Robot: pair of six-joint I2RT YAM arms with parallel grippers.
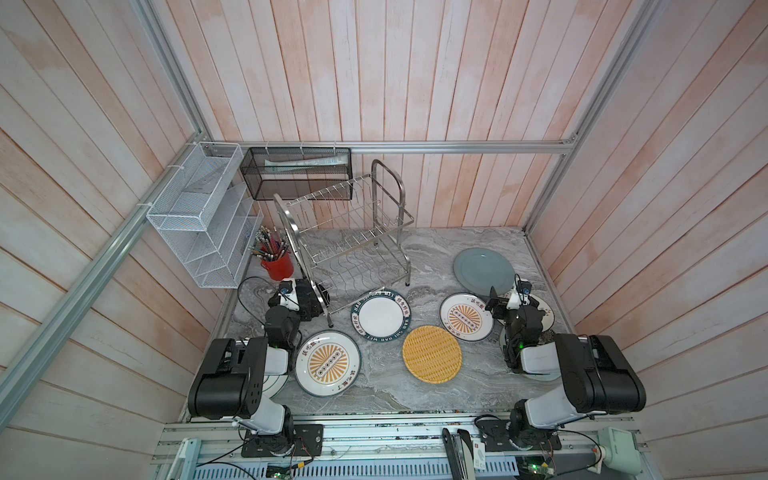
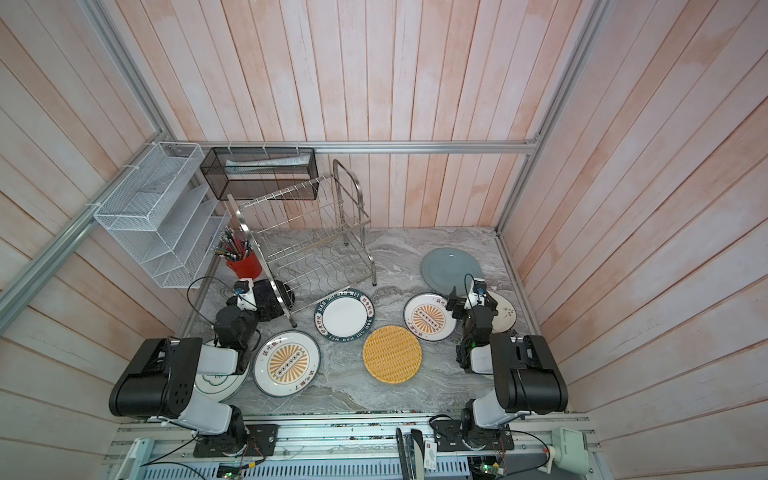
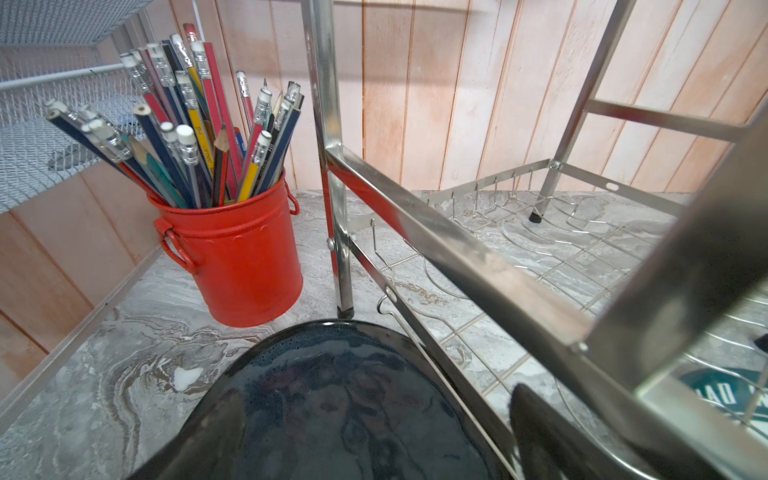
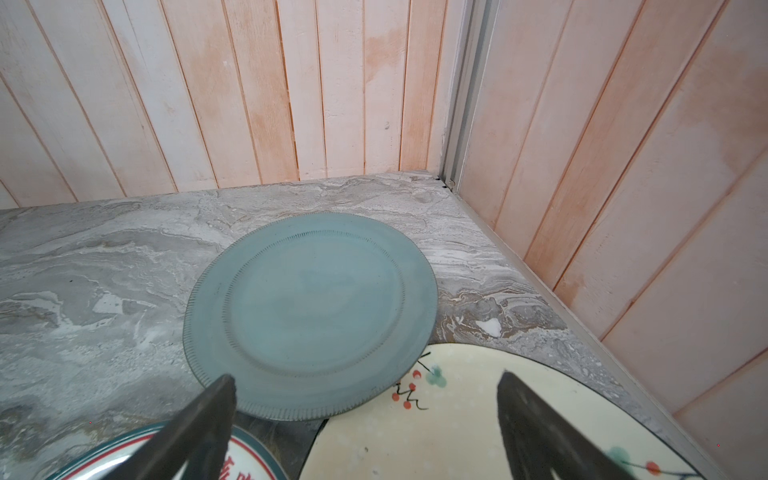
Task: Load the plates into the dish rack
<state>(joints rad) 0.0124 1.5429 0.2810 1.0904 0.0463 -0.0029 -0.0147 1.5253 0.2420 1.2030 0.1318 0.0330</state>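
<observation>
The steel wire dish rack [image 1: 349, 232] [image 2: 307, 245] stands empty at the back left. Several plates lie flat on the marble: grey-blue [image 1: 484, 270] [image 4: 311, 307], two orange sunburst ones [image 1: 466, 318] [image 1: 328, 362], a dark lettered-rim one [image 1: 381, 316], yellow woven [image 1: 432, 353], and cream floral [image 4: 457, 424] under the right arm. My left gripper [image 1: 308, 302] [image 3: 382, 428] is open just over a glossy dark plate [image 3: 332, 395] beside the rack's front leg [image 3: 338, 232]. My right gripper [image 1: 496, 305] [image 4: 365, 399] is open and empty, above where the cream floral and grey-blue plates overlap.
A red bucket of pencils [image 1: 277, 266] [image 3: 237, 266] stands left of the rack, near the left gripper. A white mesh organiser [image 1: 199, 220] and a black mesh basket [image 1: 297, 172] hang on the walls. Wooden walls close in three sides. More plates lie partly hidden under both arms.
</observation>
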